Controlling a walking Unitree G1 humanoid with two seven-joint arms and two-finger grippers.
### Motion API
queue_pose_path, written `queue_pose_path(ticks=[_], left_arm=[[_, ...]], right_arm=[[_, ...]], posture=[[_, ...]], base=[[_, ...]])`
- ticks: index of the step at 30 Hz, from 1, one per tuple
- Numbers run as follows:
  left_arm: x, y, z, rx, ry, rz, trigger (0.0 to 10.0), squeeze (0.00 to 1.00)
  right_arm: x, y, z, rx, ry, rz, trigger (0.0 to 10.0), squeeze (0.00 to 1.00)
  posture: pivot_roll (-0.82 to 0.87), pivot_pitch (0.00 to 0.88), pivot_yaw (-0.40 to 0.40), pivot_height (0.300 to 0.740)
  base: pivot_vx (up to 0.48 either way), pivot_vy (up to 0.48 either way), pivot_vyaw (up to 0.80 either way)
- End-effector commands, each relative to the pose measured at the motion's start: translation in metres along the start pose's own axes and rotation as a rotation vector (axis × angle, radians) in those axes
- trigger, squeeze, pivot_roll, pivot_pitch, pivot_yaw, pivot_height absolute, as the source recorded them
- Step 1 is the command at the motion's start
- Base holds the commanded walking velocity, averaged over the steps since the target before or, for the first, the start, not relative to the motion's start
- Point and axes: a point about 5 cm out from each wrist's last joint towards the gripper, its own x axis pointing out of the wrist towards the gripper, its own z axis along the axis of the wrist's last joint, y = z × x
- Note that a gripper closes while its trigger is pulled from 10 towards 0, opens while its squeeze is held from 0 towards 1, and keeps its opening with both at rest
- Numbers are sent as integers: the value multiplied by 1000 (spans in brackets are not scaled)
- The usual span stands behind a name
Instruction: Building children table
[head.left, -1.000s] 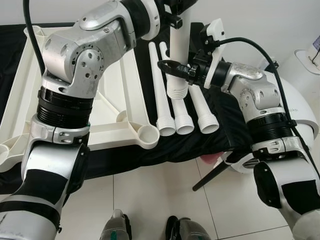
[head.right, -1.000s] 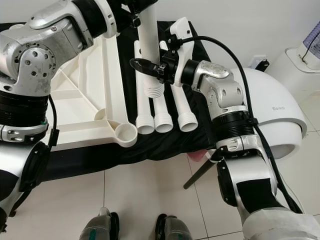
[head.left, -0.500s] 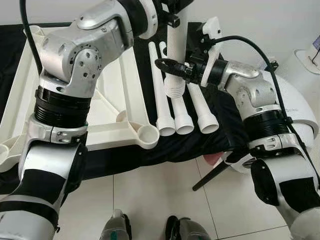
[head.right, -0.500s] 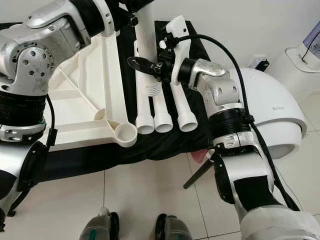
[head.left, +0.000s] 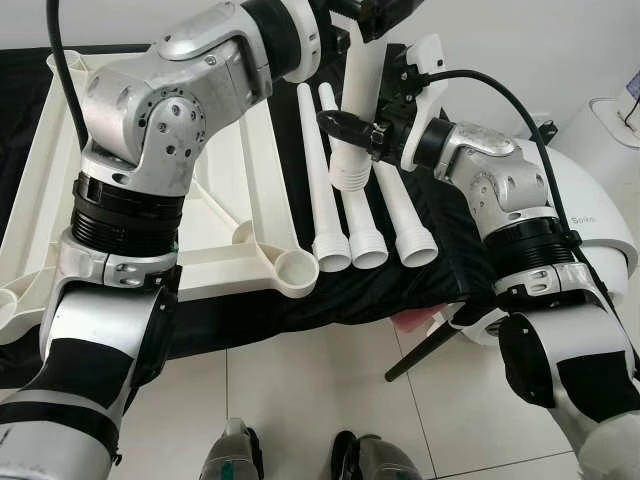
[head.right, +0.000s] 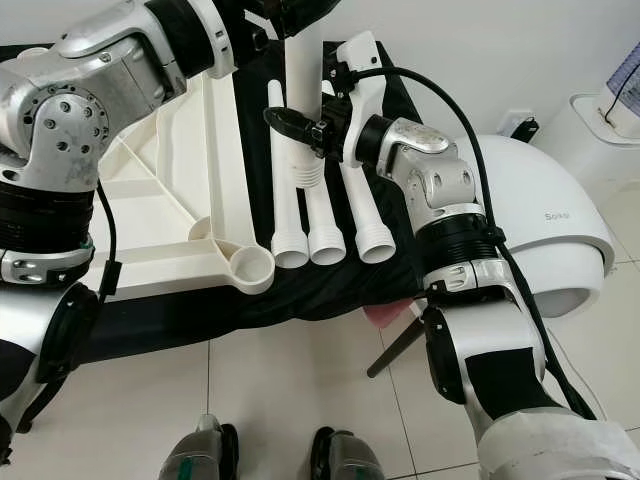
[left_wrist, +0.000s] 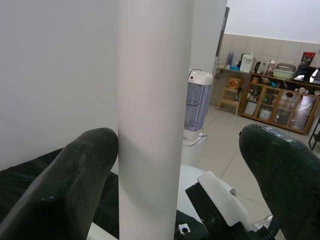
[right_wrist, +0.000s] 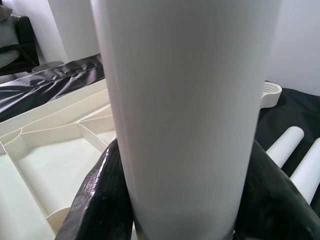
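A white table leg (head.left: 357, 95) hangs nearly upright over the black cloth, its ribbed threaded end (head.left: 346, 178) pointing down. My right gripper (head.left: 336, 125) is shut around its lower part; in the right wrist view a black finger (right_wrist: 100, 200) presses each side. My left gripper (head.left: 385, 12) is at the leg's top and stands open: one finger (left_wrist: 75, 175) touches the leg (left_wrist: 152, 115), the other is well apart. Three more legs (head.left: 362, 220) lie side by side below. The upturned white table top (head.left: 40, 200) lies to the left, a corner socket (head.left: 298, 268) near the legs.
The black cloth (head.left: 400, 290) ends at the work surface's front edge, with tiled floor (head.left: 300, 390) and my feet below. A white domed appliance (head.left: 600, 230) stands close on the right. A black rod (head.left: 425, 350) leans under the edge there.
The held leg has shifted slightly. My right gripper moved with it.
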Motion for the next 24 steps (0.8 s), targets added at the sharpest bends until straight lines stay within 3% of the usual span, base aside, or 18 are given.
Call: queue_pose_path(ticks=[1,10,11,14,15,16,18,21,22,24], left_arm=[[-2,-14,6,23,-5,-217,10000,1000],[-6,-10,5,38,16,-180,10000,1000],[-10,-2,0,25,26,-121,10000,1000],[-12,3,-3,19,32,-91,10000,996],[-14,9,-6,14,38,-60,10000,604],[-15,13,-8,11,41,-35,10000,35],[-19,25,-16,-1,50,49,10000,0],[-21,31,-22,-12,63,98,10000,0],[-27,42,-36,-23,80,201,10000,0],[-30,46,-41,-25,87,242,10000,0]], right_arm=[[2,-2,9,-17,-33,-7,10000,0],[-1,-9,10,-2,-59,-67,10000,0],[-5,-16,12,3,-80,-123,10000,0],[-8,-18,12,6,-91,-150,10000,0],[-10,-21,12,11,-100,-176,10000,0],[-12,-22,12,15,-106,-192,10000,0],[-18,-26,10,24,-130,-254,10000,0],[-21,-28,9,33,-139,-278,10000,0],[-26,-30,5,66,-152,-327,10000,0],[-27,-30,3,79,-153,-340,10000,0]], posture=[[60,120,-53,740],[68,124,-52,740],[70,126,-50,740],[70,126,-50,740],[70,128,-47,740],[70,128,-47,740],[69,134,-44,740],[69,134,-44,740],[64,140,-40,740],[63,141,-39,740]], base=[[0,0,0],[0,0,0],[0,0,0],[0,0,0],[0,0,0],[0,0,0],[0,0,0],[0,0,0],[0,0,0],[0,0,0]])
